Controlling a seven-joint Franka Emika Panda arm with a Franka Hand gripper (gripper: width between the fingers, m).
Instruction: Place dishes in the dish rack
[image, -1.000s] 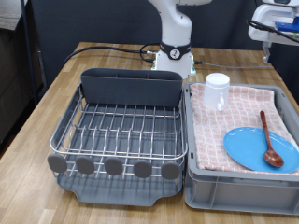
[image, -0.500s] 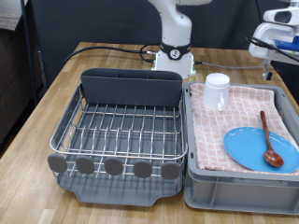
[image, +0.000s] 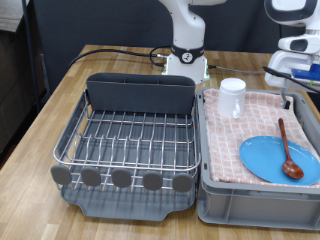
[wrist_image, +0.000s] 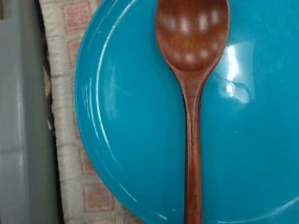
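Note:
The light-blue plate (image: 268, 160) lies on the pink checkered cloth at the exterior view's right, and the reddish-brown wooden spoon (image: 286, 150) rests across it. The white cup (image: 232, 97) stands upside down on the cloth's far corner. My gripper (image: 288, 98) hangs above the spoon's handle end, at the right edge of the exterior view, touching nothing. The wrist view looks straight down on the spoon (wrist_image: 192, 112) and the plate (wrist_image: 121, 112); no fingers show there. The dish rack (image: 125, 140), silver wire on a dark grey tray, stands at the left with nothing in it.
The grey bin (image: 250, 205) lined with the pink cloth (image: 262, 115) sits tight against the rack's right side. The tall dark trough (image: 140, 95) closes the rack's far edge. The robot base (image: 186, 60) and cables stand behind on the wooden table (image: 60, 110).
My hand has come down and a little leftward from the exterior view's top right corner toward the spoon and plate. The dishes have not moved.

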